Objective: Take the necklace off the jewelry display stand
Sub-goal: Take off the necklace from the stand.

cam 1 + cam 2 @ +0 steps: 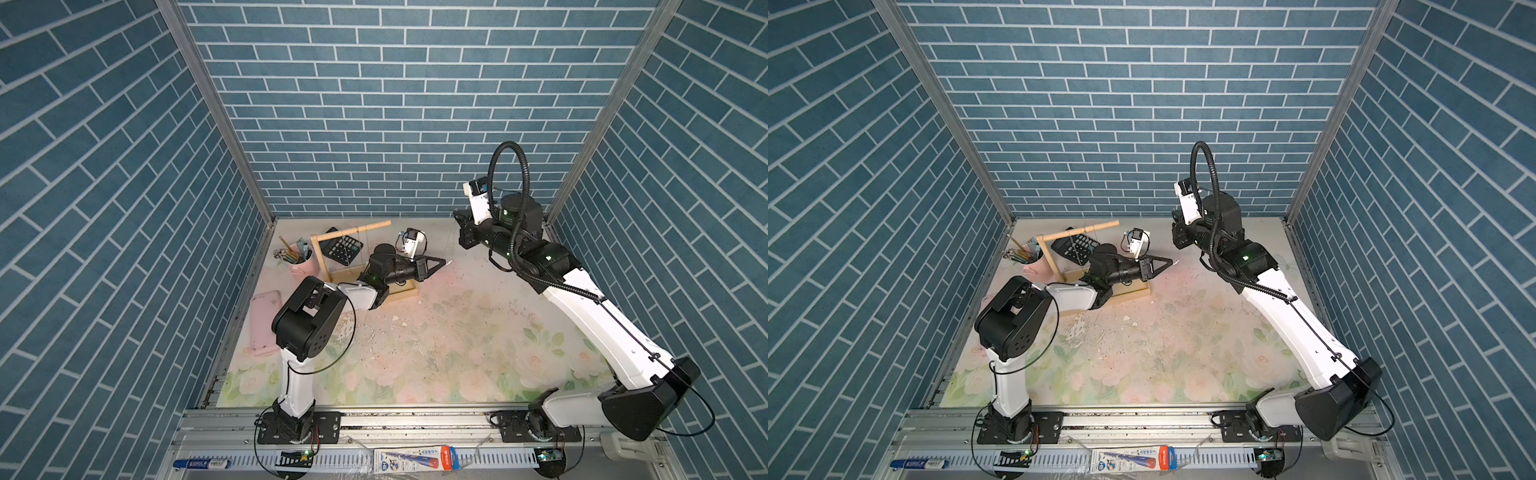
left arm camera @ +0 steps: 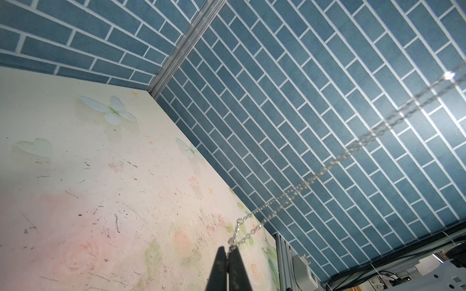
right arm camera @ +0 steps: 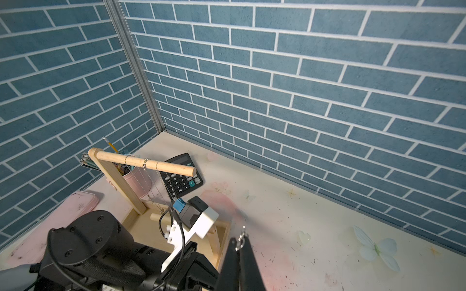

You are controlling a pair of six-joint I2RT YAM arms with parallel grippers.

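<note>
Left tool (image 2: 229, 250): closed, pinching the necklace (image 2: 302, 185) chain at its tips. Right tool (image 3: 239, 244): closed on the chain's ring links. The necklace spans both tools, clear of the jewelry display stand (image 3: 121, 186) behind the left tool.

The walls (image 1: 415, 104) show blue bricks with white joints. The desk (image 1: 457, 332) is cream with pink roses, green leaves. The jewelry display stand (image 3: 171, 168) is pale wood, the calculator (image 3: 186, 161) black, the cup (image 3: 137, 184) pink.
</note>
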